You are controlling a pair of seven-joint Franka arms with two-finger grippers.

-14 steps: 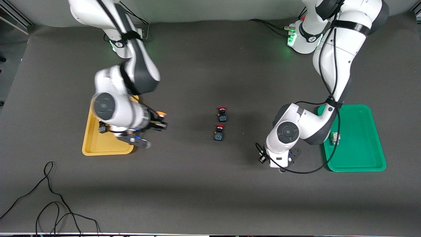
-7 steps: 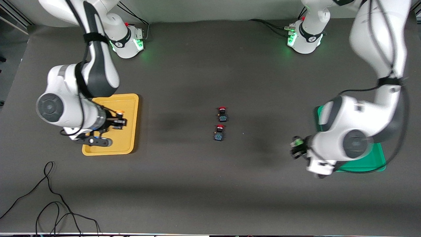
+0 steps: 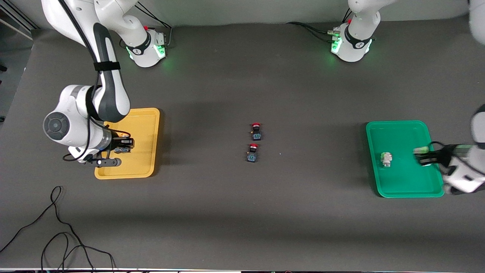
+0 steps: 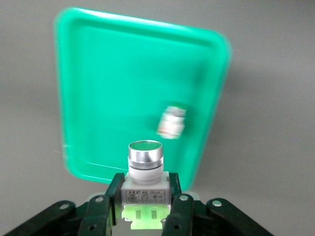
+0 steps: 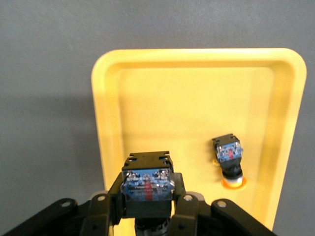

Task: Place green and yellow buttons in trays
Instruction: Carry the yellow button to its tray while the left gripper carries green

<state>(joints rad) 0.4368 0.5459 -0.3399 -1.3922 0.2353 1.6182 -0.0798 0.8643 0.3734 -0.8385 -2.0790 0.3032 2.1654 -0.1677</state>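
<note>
My right gripper (image 3: 123,146) is over the yellow tray (image 3: 146,125) and shut on a black-blue button (image 5: 147,183) with its cap pointing down. A second black-blue button (image 5: 228,156) with a yellow-orange cap lies in that tray (image 5: 162,88). My left gripper (image 3: 425,156) is over the green tray (image 3: 401,182), at the edge toward the left arm's end of the table. It is shut on a white-grey button (image 4: 145,169) with a green cap. Another white-grey green button (image 3: 386,159) lies in the green tray (image 4: 98,73); the left wrist view (image 4: 172,122) shows it too.
Two black buttons with red caps (image 3: 256,131) (image 3: 252,152) stand at the table's middle. Loose black cables (image 3: 57,227) lie near the front edge at the right arm's end. The mat is dark grey.
My right gripper carried its yellow-capped button from beside the yellow tray to over it. My left gripper swung with the green button from the open mat to over the green tray.
</note>
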